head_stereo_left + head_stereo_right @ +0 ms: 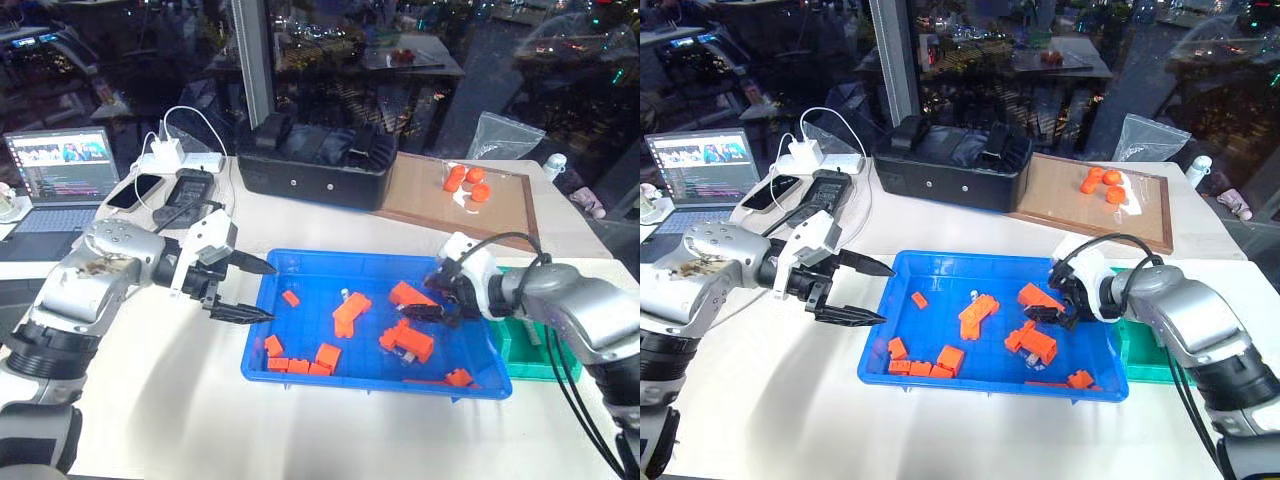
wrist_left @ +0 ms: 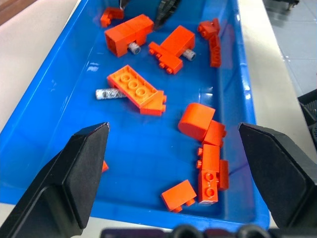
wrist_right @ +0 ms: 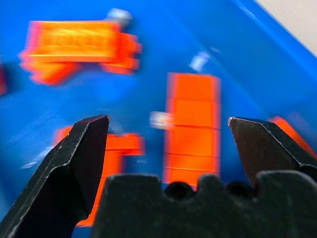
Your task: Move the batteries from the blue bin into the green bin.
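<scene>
The blue bin (image 1: 370, 259) lies mid-table and holds several orange bricks (image 1: 350, 312). Among them are batteries: one silvery cylinder (image 2: 109, 93) lies loose beside a flat brick, two more (image 2: 133, 48) (image 2: 189, 54) poke out from under bricks. My left gripper (image 1: 272, 292) hangs open over the bin's left rim, pointing into it, nothing between its fingers. My right gripper (image 1: 441, 303) is low inside the bin's right part, open above a long brick with a battery end (image 3: 159, 119) beside it. The green bin (image 1: 520, 352) sits just right of the blue bin, mostly hidden by my right arm.
A black box (image 1: 310, 160) stands behind the blue bin. A wooden-framed board (image 1: 440, 205) with orange pieces (image 1: 466, 182) lies at the back right. A laptop (image 1: 60, 165), a charger (image 1: 165, 153) and cables occupy the back left. White tabletop lies in front.
</scene>
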